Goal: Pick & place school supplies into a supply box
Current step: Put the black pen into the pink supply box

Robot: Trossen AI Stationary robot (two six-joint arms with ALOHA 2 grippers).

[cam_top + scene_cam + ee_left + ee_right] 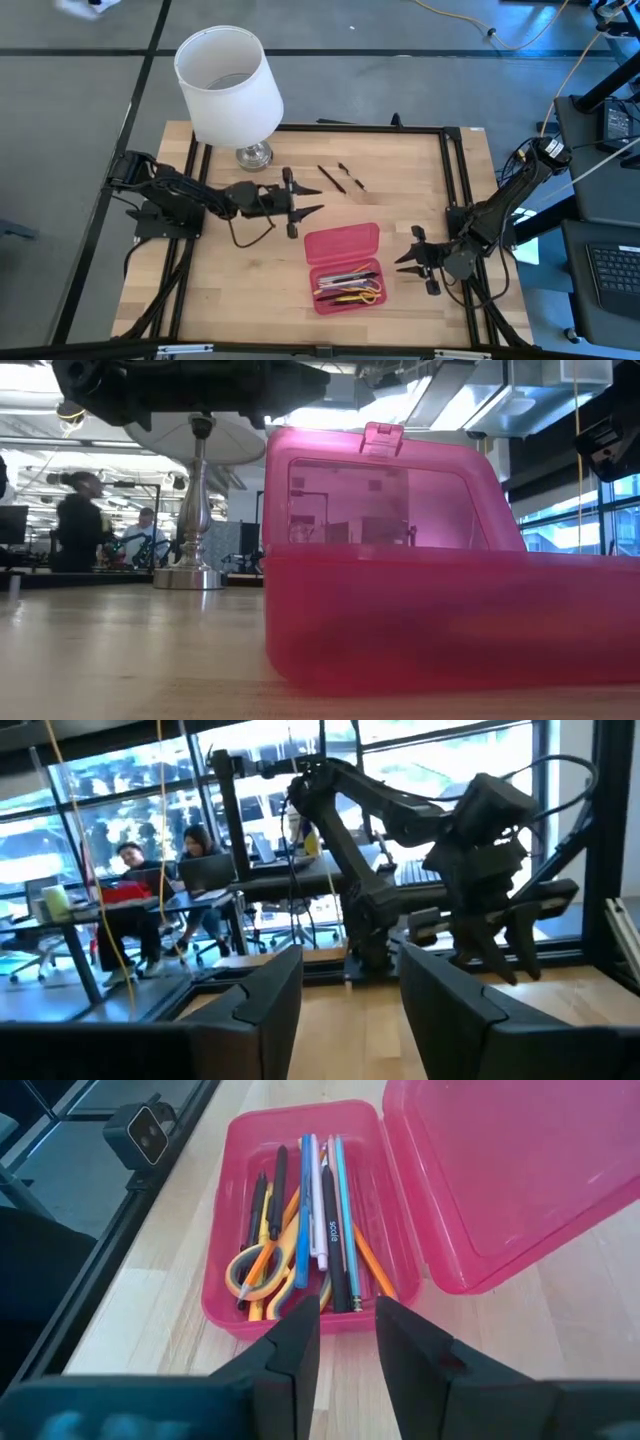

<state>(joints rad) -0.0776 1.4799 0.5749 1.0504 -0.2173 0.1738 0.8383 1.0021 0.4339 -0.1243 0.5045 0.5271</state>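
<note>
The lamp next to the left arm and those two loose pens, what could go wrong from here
The left gripper works close beside the lamp, so a wide swing toward the two pens could tip it. The pens are thin and lie flat on the table, so a grasp may slip. The supply box has its lid raised; a low carry could knock it.

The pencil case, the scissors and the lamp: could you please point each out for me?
pencil case (343,243): high view, on its open lid.
scissors (262,1270): right wrist view, on a yellow handle loop.
lamp (228,84): high view, on the white shade.
</note>
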